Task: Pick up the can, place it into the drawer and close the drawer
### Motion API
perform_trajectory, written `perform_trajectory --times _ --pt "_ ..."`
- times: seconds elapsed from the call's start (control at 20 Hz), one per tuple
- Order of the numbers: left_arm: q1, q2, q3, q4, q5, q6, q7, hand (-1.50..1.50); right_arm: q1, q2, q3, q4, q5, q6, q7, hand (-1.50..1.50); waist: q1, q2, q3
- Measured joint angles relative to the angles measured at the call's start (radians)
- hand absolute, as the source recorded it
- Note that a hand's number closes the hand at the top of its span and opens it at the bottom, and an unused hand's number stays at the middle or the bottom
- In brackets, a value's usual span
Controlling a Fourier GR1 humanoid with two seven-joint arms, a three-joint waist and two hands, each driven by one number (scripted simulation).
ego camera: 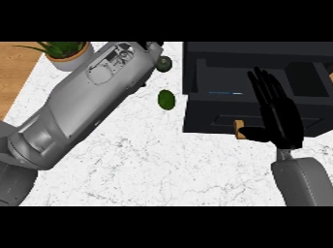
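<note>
A dark cabinet (319, 53) stands on the counter at the upper right, with its drawer (212, 121) pulled out toward me. Inside the drawer lies a thin blue-white streak (223, 92); I cannot tell whether it is the can. My right hand (280, 118) is open, its straight fingers pointing away over the drawer's front. Its thumb (253, 134) lies beside the small tan handle (238, 129). My left forearm runs diagonally to the top of the view. Only a black bit of the left hand (152, 46) shows there.
A green avocado-like fruit (166, 99) lies on the white marble counter (155, 164) just left of the drawer. A darker round object (163, 63) sits near the left wrist. A potted plant (67, 52) stands at the upper left, by the wooden surface.
</note>
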Motion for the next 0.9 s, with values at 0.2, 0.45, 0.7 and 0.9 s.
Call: perform_trajectory --times 0.2,0.45,0.7,0.9 --pt "0.062 0.050 -0.010 -0.093 -0.018 -0.001 0.026 -1.50 -0.063 -0.003 -0.027 0.116 0.027 -0.063 -0.021 -1.50 0.010 -0.008 -0.008" --pt "0.095 0.133 -0.013 -0.196 -0.029 -0.021 0.093 -1.50 -0.158 -0.015 -0.062 0.270 0.065 -0.138 -0.041 -1.50 0.024 -0.008 -0.009" --pt "0.134 0.174 -0.017 -0.270 -0.042 -0.022 0.132 -1.50 -0.266 -0.016 -0.107 0.440 0.109 -0.262 -0.041 -1.50 0.032 -0.002 -0.008" --pt "0.187 0.216 -0.014 -0.335 -0.050 -0.030 0.152 -1.50 -0.360 -0.015 -0.147 0.572 0.116 -0.331 -0.040 -1.50 0.032 0.004 -0.004"
